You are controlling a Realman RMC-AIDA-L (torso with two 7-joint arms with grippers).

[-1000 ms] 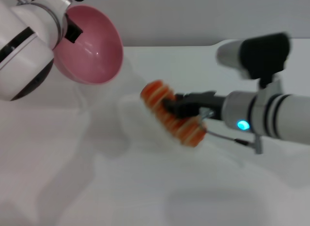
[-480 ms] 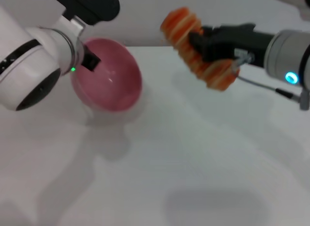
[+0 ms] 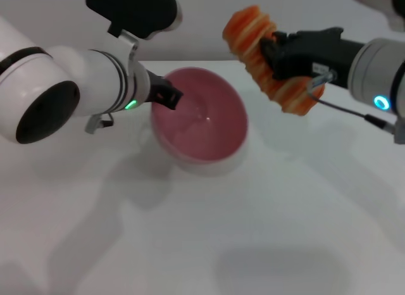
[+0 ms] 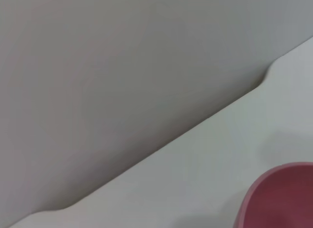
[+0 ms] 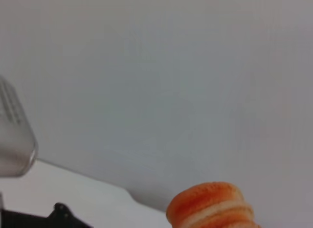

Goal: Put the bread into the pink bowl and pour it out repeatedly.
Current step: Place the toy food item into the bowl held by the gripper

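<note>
The pink bowl (image 3: 201,123) is tilted, its glossy inside facing me and the right, low over the white table. My left gripper (image 3: 166,94) is shut on its far-left rim. A part of the bowl's rim shows in the left wrist view (image 4: 279,198). The bread (image 3: 269,59), ridged with orange-red and cream stripes, hangs in the air to the upper right of the bowl. My right gripper (image 3: 273,54) is shut on its middle. One end of the bread shows in the right wrist view (image 5: 211,206).
The white table (image 3: 209,232) spreads in front of both arms. A grey wall (image 3: 202,23) stands behind its far edge. A cable (image 3: 354,114) hangs under my right wrist.
My left gripper has swung the bowl down and to the right, toward the table's middle. My right gripper has lifted the bread off the table and holds it above the bowl's right side.
</note>
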